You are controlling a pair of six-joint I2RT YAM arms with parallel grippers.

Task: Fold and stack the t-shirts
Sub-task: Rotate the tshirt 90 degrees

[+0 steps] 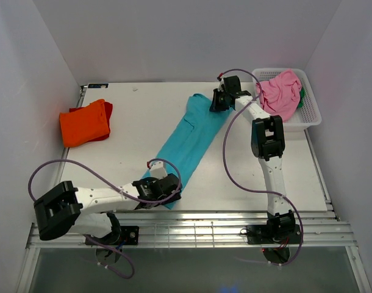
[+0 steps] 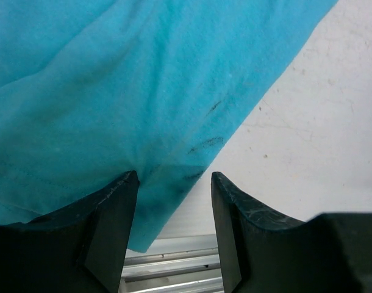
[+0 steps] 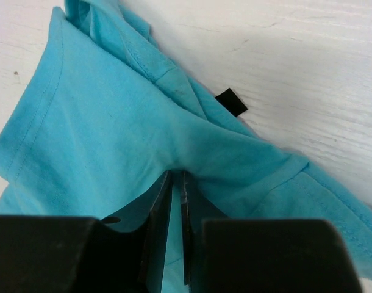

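I see the teal t-shirt (image 1: 189, 143) stretched diagonally across the counter (image 1: 137, 122). My left end effector (image 2: 174, 177) stands wide over its near hem corner, holding nothing. The right end effector (image 3: 178, 174) is narrow at the far end, cloth puckered at its tips; I cannot tell if it grips. The orange t-shirt (image 1: 83, 124) lies folded far left, and the pink t-shirt (image 1: 280, 91) sits in the basket (image 1: 311, 119).
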